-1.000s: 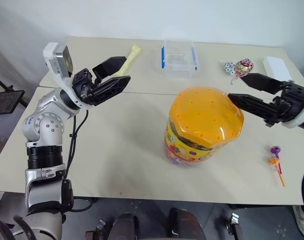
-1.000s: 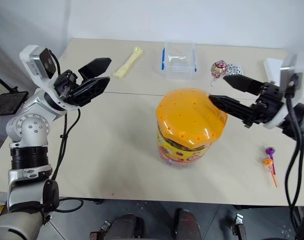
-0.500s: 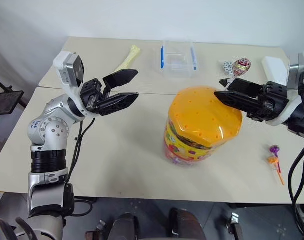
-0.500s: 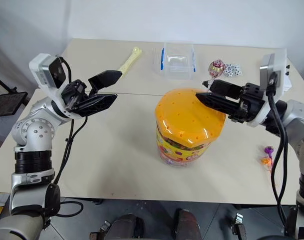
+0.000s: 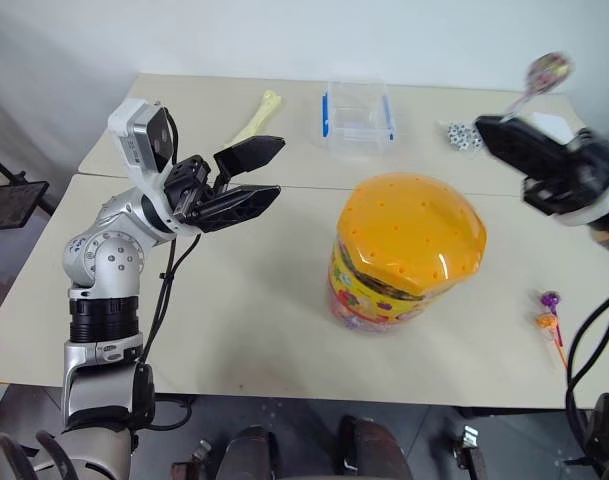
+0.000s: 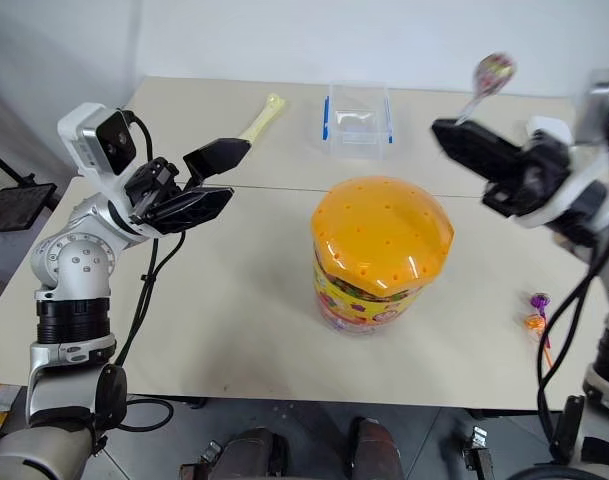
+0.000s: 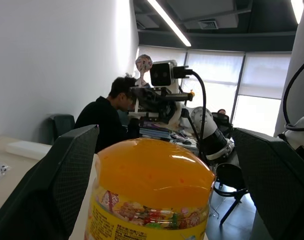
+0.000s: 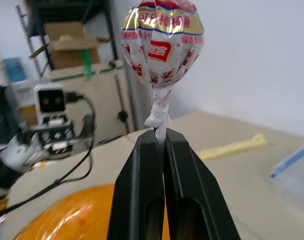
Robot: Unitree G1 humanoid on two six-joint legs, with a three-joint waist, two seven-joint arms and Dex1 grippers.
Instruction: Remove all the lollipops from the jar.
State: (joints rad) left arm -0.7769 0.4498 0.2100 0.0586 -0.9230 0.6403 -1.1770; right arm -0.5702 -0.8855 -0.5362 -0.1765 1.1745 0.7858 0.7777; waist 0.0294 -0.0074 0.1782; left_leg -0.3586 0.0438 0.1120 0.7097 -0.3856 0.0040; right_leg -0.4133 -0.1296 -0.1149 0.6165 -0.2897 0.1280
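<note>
Carrying off the third lollipop, by the look of it, with the release over the table at lower right still to come. Next move, at a guess: swinging toward the two already lying there, and parting the fingers while still well above the tabletop.

Right gripper (image 8: pixel 160 137), two black fingers pressed together on the thin white stick of the red-pink wrapped round lollipop (image 8: pixel 163 35), candy head standing upright just above the fingertips. Raised at upper right of the head views, well above the table and clear of the jar, lollipop head blurred near the top edge.

Left gripper (image 5: pixel 252 176), black fingers well apart and holding nothing, hovering at upper left of centre, pointed across toward the jar without touching it.

Large round jar with domed translucent orange lid dotted with small holes and yellow printed body (image 5: pixel 406 250), upright at centre of the beige tabletop (image 5: pixel 244 300), lid on. Whether anything on a stick is left inside: cannot tell through the lid.

Small purple lollipop (image 5: pixel 551 299) and small orange lollipop (image 5: pixel 547 321), lying together on the table at lower right, well apart from the jar.

Farther back: clear plastic box with blue handles (image 5: pixel 358 115), pale yellow strip (image 5: pixel 256 118), small black-and-white speckled packet (image 5: pixel 461 135).
</note>
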